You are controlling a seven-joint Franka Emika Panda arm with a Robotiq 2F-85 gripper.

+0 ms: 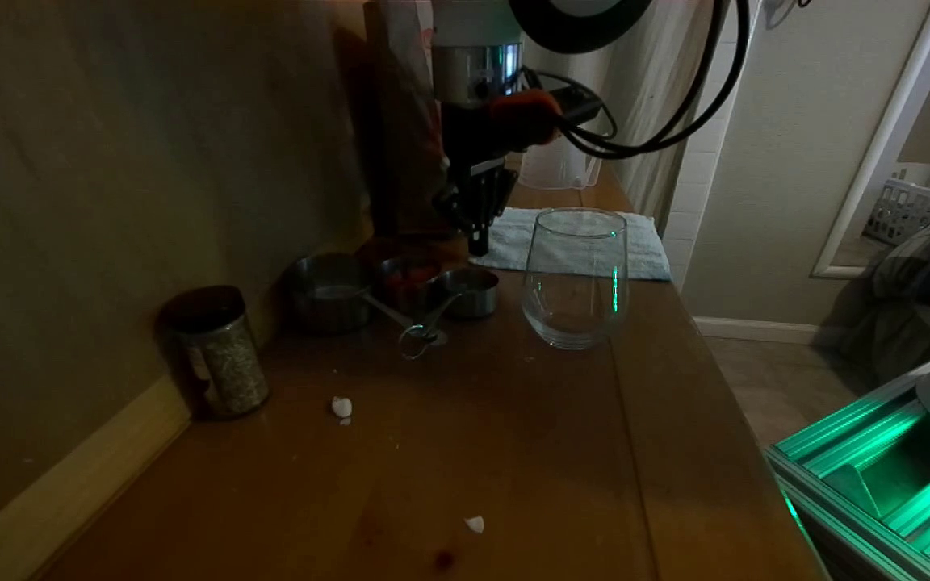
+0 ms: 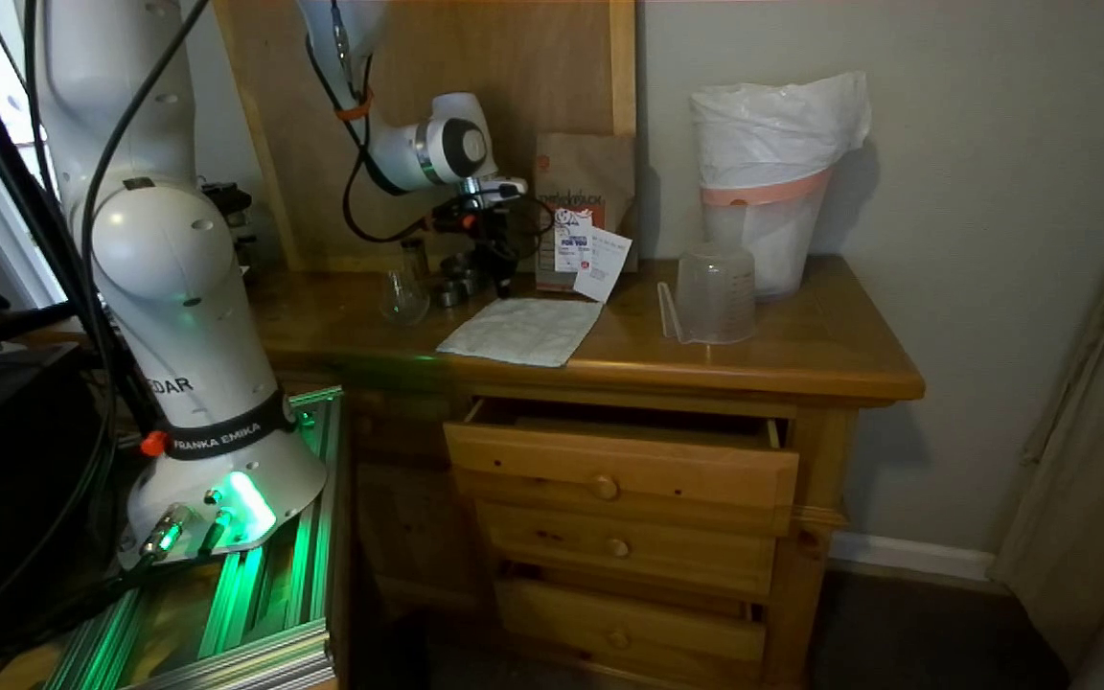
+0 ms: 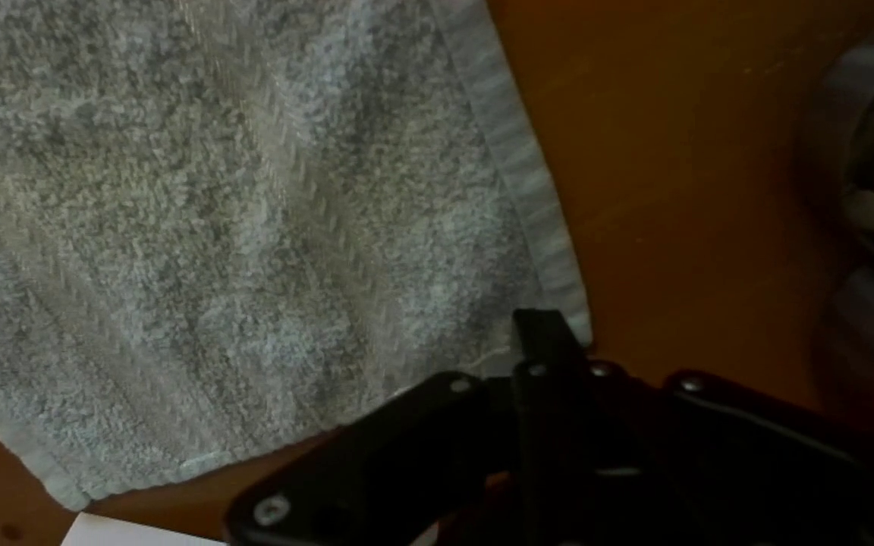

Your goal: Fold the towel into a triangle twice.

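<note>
Exterior view: grey rectangular terry towel (image 2: pixel 520 332) flat on a brown wooden desk (image 2: pixel 631 333), sides slanting far-right to near-left, longer axis unclear, near-right corner beside the front edge. Black gripper (image 2: pixel 503 287), fingertips together, at the far-left corner; desk runs right to a translucent plastic jug (image 2: pixel 717 299).

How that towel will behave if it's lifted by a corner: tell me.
The towel will probably droop rather than hold its shape: it looks like thin cloth, with bowed edges. Its fuzzy pile should resist slipping; the smoother hem may grip less well.
</note>
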